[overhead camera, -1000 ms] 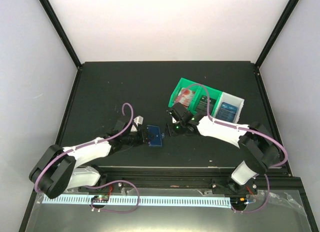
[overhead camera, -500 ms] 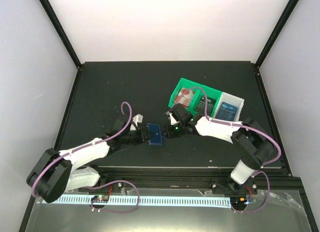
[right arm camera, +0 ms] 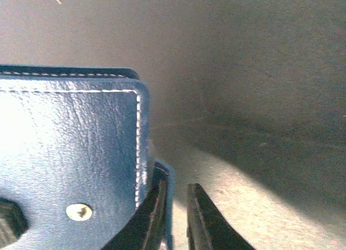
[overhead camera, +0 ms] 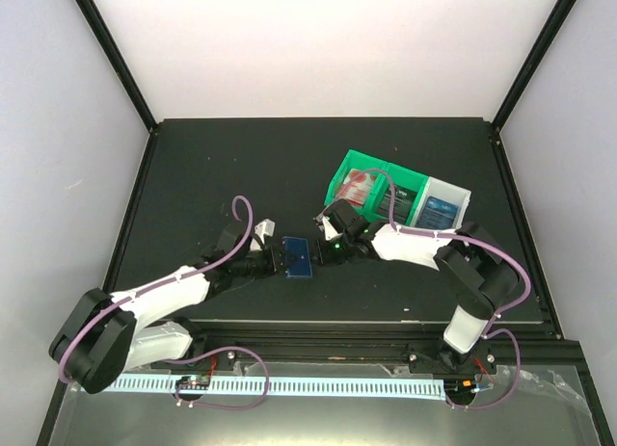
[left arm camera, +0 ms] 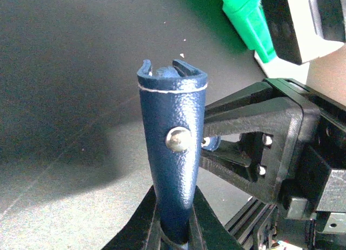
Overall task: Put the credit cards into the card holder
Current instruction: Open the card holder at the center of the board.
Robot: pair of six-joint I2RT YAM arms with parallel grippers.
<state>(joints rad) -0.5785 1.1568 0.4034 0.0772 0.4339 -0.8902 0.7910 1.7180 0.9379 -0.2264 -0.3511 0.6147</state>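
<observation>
Two grippers meet card holder (overhead camera: 299, 257): left gripper (left arm camera: 174, 224) clamps it upright; right gripper (right arm camera: 175, 200), from 3 o'clock, brackets flap edge, pinch unconfirmed, presumably for opening.

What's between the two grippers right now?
Only the card holder, clamped by the left gripper, right gripper at its other edge; seen in the top view.

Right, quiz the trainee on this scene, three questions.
1. What does the left end effector grip?
2. True or false: the green bin stands on the left arm's side of the table.
3. The red-and-white card lies: A in the green bin; B on the bare table; C in the left end effector.
Key: 1 the wallet; 2 false, it stands on the right arm's side; 3 A.
</observation>
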